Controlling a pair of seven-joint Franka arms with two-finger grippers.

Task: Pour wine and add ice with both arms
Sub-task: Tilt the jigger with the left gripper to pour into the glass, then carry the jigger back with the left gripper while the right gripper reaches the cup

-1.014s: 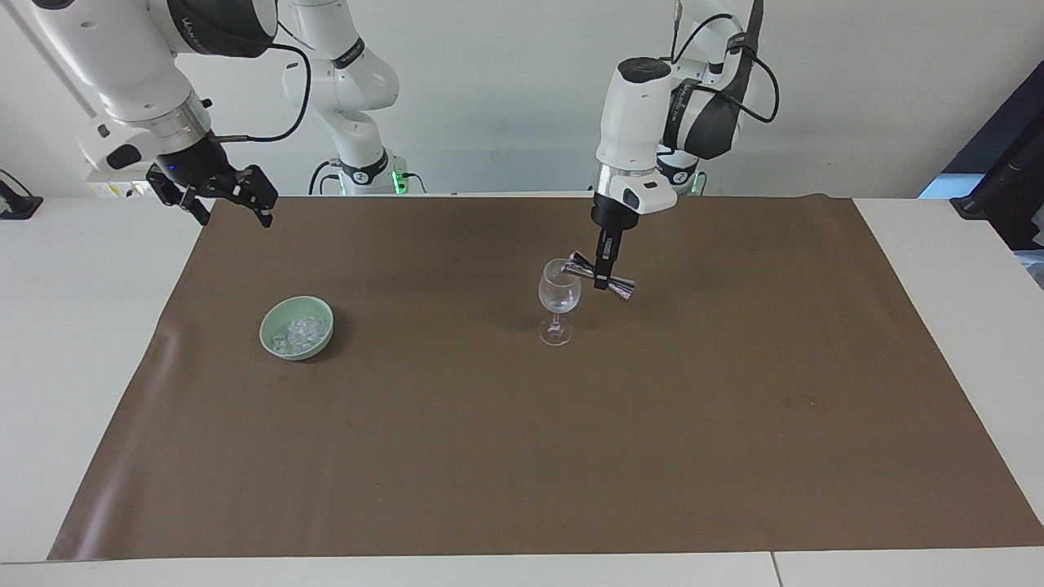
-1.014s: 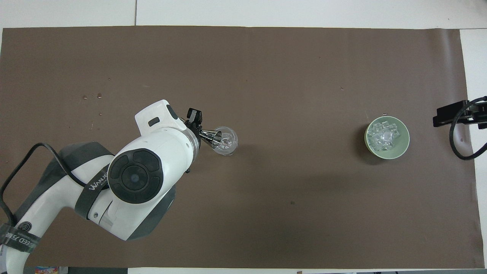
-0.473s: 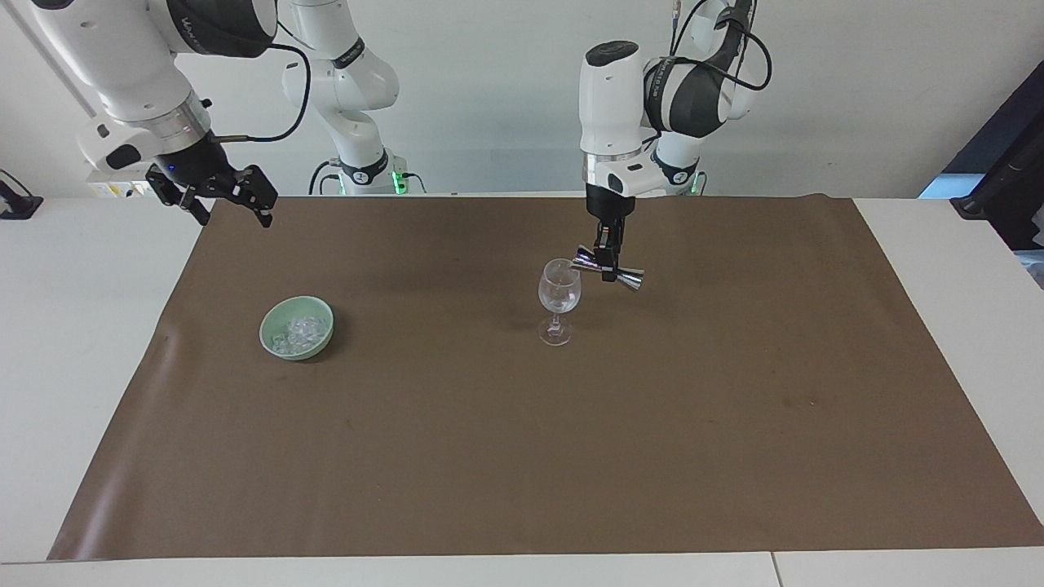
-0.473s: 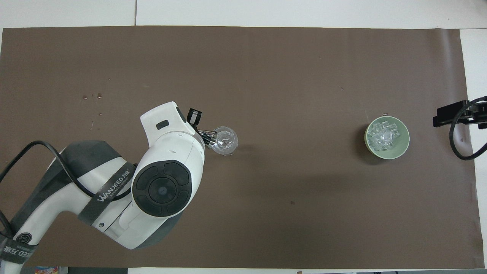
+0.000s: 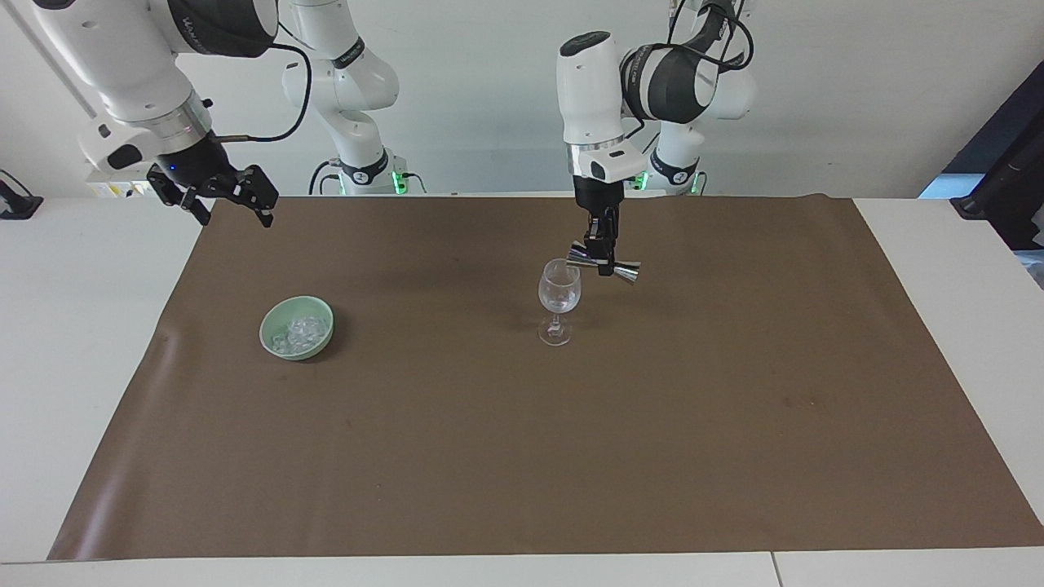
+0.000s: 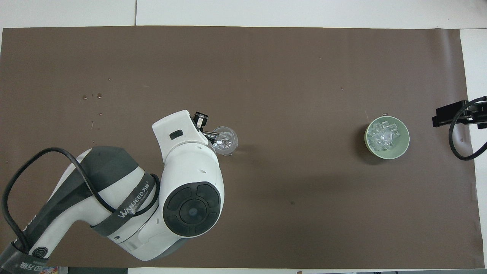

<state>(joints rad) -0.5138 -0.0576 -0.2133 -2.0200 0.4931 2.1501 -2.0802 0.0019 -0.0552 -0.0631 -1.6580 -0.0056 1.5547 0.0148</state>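
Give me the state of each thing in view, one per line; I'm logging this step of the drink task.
Left claw: shut on the jigger, up over the mat beside the wine glass.
Jigger: held on its side, one mouth at the glass's rim.
Wine glass: upright on the brown mat.
Ice: lying in the green bowl.
Right claw: open, empty, waiting above the mat's corner.

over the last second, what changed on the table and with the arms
The left gripper, shut on the metal jigger, lifted slightly by the rim of the wine glass, and the jigger levelled out from its steeper tilt. The arm's upper joints swung toward the right arm's end. The right gripper stayed open by the mat's corner; glass, green bowl and ice did not move.
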